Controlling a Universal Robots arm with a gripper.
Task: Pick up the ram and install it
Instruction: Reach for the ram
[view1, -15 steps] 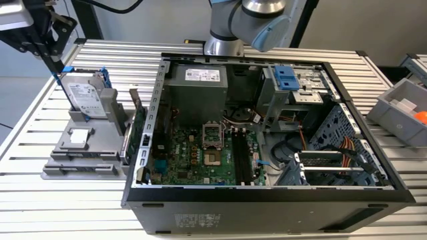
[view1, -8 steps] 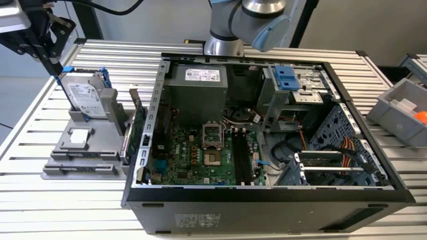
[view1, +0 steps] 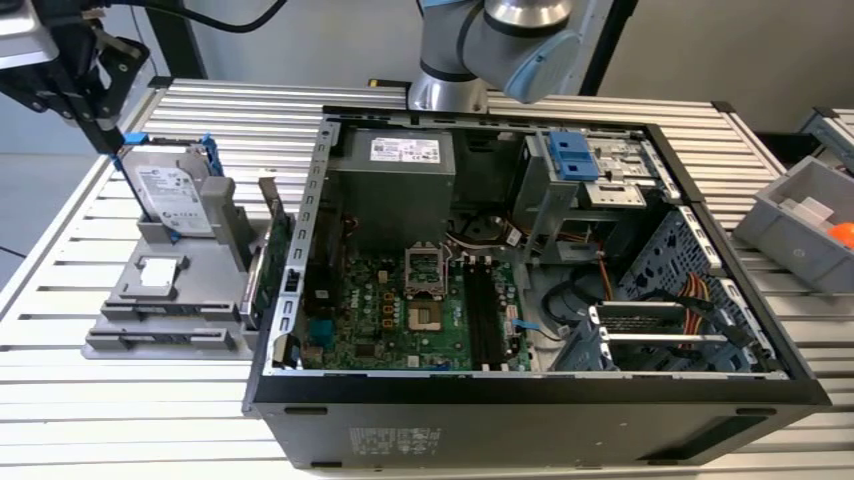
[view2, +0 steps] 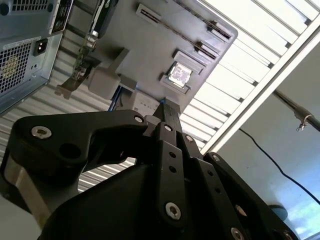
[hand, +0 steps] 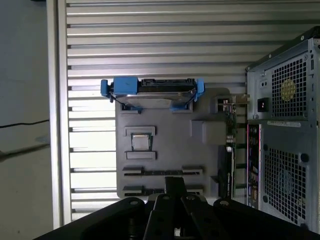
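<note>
You cannot tell from these views where the ram is. Your gripper (view2: 162, 107) has its fingers pressed together. In the exterior view it hangs above the grey holder (view1: 120, 335), near the hard drive (view1: 174, 195) that stands there in a blue frame.

The end effector (view1: 102, 135) (exterior view) is cut off at the upper edge.

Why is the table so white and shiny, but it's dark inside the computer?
In the second wrist view, strong light washes the slatted table nearly white, and the tool looks dark against it. In the first wrist view, the slats glare beside the grey holder. In the exterior view, the computer case shades its own inside.
</note>
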